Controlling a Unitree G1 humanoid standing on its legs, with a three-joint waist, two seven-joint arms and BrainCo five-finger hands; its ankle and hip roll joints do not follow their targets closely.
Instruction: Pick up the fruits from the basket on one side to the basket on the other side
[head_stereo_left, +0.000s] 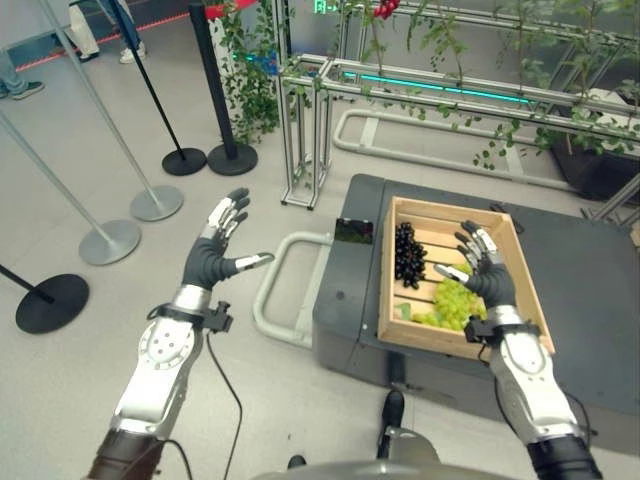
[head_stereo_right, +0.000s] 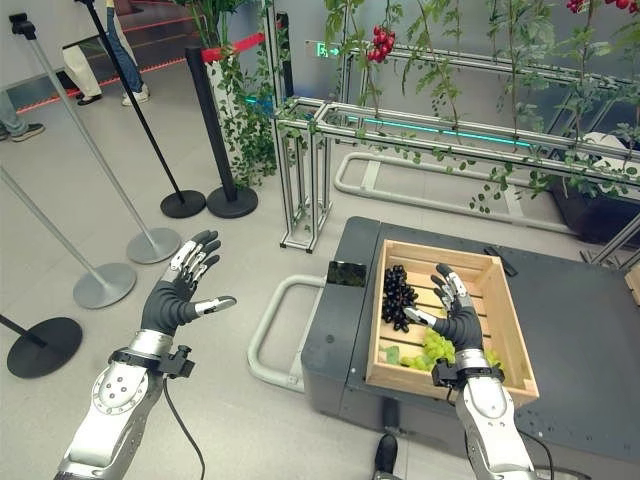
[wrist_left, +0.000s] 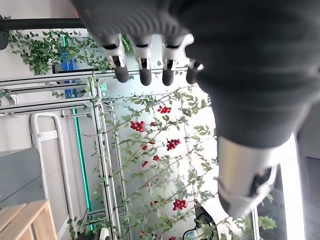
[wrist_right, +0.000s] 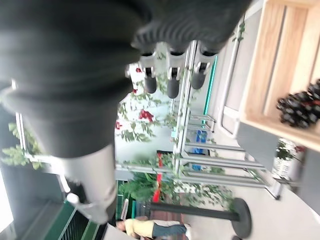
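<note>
- Right now, right robot hand (head_stereo_left: 487, 272) up over wooden crate (head_stereo_left: 398, 262), fingers spread, grasping nothing; prob. moving to crate's right side.
- Left robot hand (head_stereo_left: 213, 252) off to the side above floor, well apart from crate, fingers straight, nothing held; moving, prob. to crate's left side.
- Fruit in crate: dark grapes (head_stereo_left: 408, 254) toward far left side, green grapes (head_stereo_left: 452, 303) nearer, partly hidden behind right robot hand.
- Crate on dark grey table (head_stereo_left: 590, 290); phone-like black slab (head_stereo_left: 354, 231) just beside crate.
- Edge of second basket spotted at far right, but drop-off side unclear.
- Right wrist view: dark grapes against crate wall, plus stanchion base; left wrist view: red berry vines (wrist_left: 167, 145) on frame, crate corner.
</note>
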